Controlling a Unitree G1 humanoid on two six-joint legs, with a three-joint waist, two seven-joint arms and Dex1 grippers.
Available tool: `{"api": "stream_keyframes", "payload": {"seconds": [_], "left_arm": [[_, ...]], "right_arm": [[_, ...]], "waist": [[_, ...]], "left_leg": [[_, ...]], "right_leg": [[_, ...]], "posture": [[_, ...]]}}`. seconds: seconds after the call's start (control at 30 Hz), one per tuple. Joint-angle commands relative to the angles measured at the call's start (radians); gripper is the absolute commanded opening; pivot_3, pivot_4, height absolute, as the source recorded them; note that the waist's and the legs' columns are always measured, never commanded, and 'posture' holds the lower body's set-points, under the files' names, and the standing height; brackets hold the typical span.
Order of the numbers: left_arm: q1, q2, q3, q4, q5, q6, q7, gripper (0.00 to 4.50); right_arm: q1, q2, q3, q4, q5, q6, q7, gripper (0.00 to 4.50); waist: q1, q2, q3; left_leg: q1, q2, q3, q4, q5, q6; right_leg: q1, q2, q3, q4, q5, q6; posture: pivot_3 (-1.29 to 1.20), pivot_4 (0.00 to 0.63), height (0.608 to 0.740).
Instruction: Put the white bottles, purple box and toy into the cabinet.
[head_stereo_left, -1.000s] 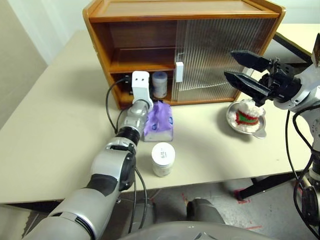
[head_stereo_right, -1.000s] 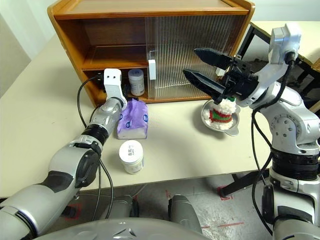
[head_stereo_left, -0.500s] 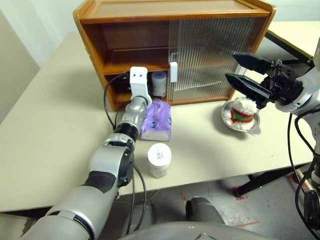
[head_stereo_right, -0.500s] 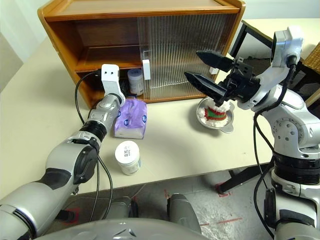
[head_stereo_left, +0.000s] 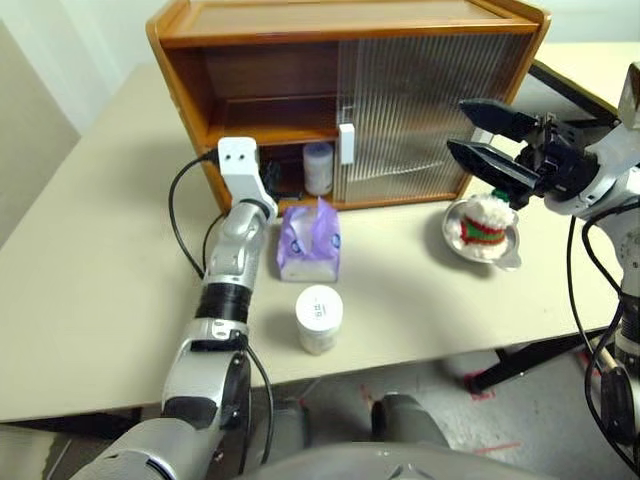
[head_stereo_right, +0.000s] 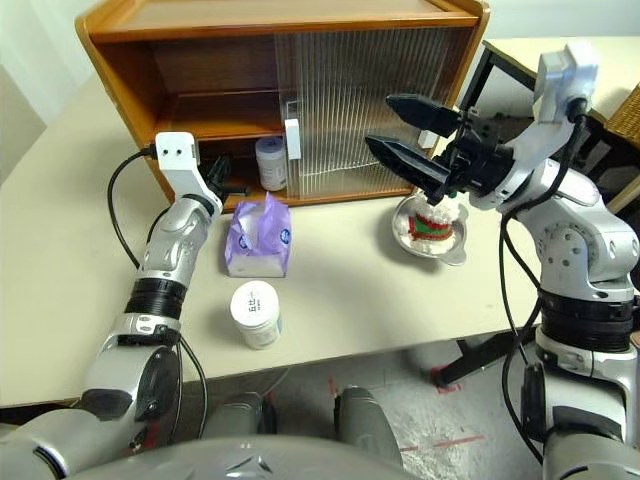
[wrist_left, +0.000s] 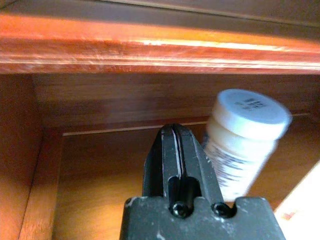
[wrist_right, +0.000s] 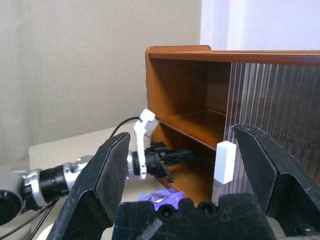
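Left hand (wrist_left: 176, 150) clenched empty at cabinet (head_stereo_left: 270, 30) lower shelf beside one white bottle (head_stereo_left: 318, 167) already inside, right hand (head_stereo_left: 478, 135) spread empty above toy (head_stereo_left: 484, 222); second bottle (head_stereo_left: 319, 318), purple box (head_stereo_left: 309, 241), toy left on surface (head_stereo_left: 100, 250).

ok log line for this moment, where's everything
left gripper shut, empty, at lower shelf | right gripper open, above toy | one white bottle in cabinet | other bottle, purple box on table

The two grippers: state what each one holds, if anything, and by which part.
Nothing is held. The left gripper is shut on nothing beside a white bottle in the cabinet; the right gripper hangs open.
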Motion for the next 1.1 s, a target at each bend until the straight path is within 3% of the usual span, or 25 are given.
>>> {"api": "stream_keyframes", "payload": {"seconds": [0.03, 0.17, 0.4, 0.6, 0.73, 0.9, 0.97, 1.1], "left_arm": [[0.064, 0.056, -0.047, -0.175, -0.072, 0.095, -0.157, 0.42], [0.113, 0.15, -0.065, -0.274, -0.142, 0.126, -0.336, 1.67], [0.152, 0.367, -0.037, -0.296, -0.284, 0.125, -0.7, 4.47], [0.297, 0.548, -0.016, -0.358, -0.357, 0.097, -0.979, 4.47], [0.407, 0.611, -0.012, -0.397, -0.366, 0.013, -1.121, 4.47], [0.513, 0.648, -0.034, -0.426, -0.354, -0.066, -1.239, 4.47], [0.545, 0.642, -0.058, -0.437, -0.34, -0.108, -1.272, 4.47], [0.569, 0.622, -0.108, -0.436, -0.31, -0.166, -1.288, 4.47]], "right_arm": [[-0.014, 0.005, 0.011, 0.017, -0.011, -0.024, 0.016, 4.5], [-0.022, 0.012, 0.017, 0.029, -0.016, -0.031, 0.024, 4.5], [-0.035, 0.014, 0.015, 0.044, -0.022, -0.036, 0.033, 4.5], [-0.035, 0.017, 0.015, 0.047, -0.025, -0.04, 0.034, 4.5], [-0.042, 0.019, 0.015, 0.054, -0.025, -0.039, 0.036, 4.5], [-0.056, 0.019, 0.016, 0.064, -0.025, -0.036, 0.039, 4.5], [-0.064, 0.018, 0.016, 0.068, -0.023, -0.031, 0.039, 4.5], [-0.075, 0.013, 0.013, 0.072, -0.02, -0.025, 0.04, 4.5]], "waist": [[-0.001, 0.0, 0.0], [-0.001, 0.0, 0.0], [-0.001, 0.001, 0.0], [-0.004, 0.001, 0.0], [0.002, 0.003, 0.001], [0.022, 0.006, 0.003], [0.027, 0.006, 0.003], [0.037, 0.007, 0.004]], "left_leg": [[0.0, 0.0, 0.0, 0.0, 0.0, 0.0], [0.0, 0.0, 0.0, 0.0, 0.0, 0.0], [0.002, 0.002, 0.001, 0.0, 0.001, 0.001], [0.002, 0.003, 0.001, 0.0, 0.001, 0.001], [0.002, 0.004, 0.001, -0.002, 0.0, -0.001], [0.002, 0.006, 0.002, -0.003, -0.001, -0.002], [0.002, 0.008, 0.002, -0.003, -0.001, -0.002], [0.001, 0.009, 0.003, -0.003, -0.001, -0.002]], "right_leg": [[0.0, 0.0, 0.0, 0.0, 0.0, 0.0], [0.0, 0.001, 0.0, 0.0, 0.0, -0.001], [0.0, 0.001, 0.0, 0.001, -0.002, -0.002], [-0.001, 0.001, 0.0, 0.003, -0.005, -0.004], [-0.003, -0.001, -0.002, 0.003, -0.007, -0.008], [-0.003, -0.003, -0.004, 0.003, -0.009, -0.012], [-0.003, -0.006, -0.005, 0.003, -0.016, -0.024], [-0.003, -0.01, -0.008, 0.004, -0.017, -0.024]], "posture": [[0.03, 0.0, 0.74], [0.04, 0.0, 0.74], [0.05, 0.0, 0.74], [0.05, 0.0, 0.74], [0.06, 0.0, 0.74], [0.07, 0.0, 0.74], [0.07, 0.0, 0.74], [0.06, 0.0, 0.74]]}}
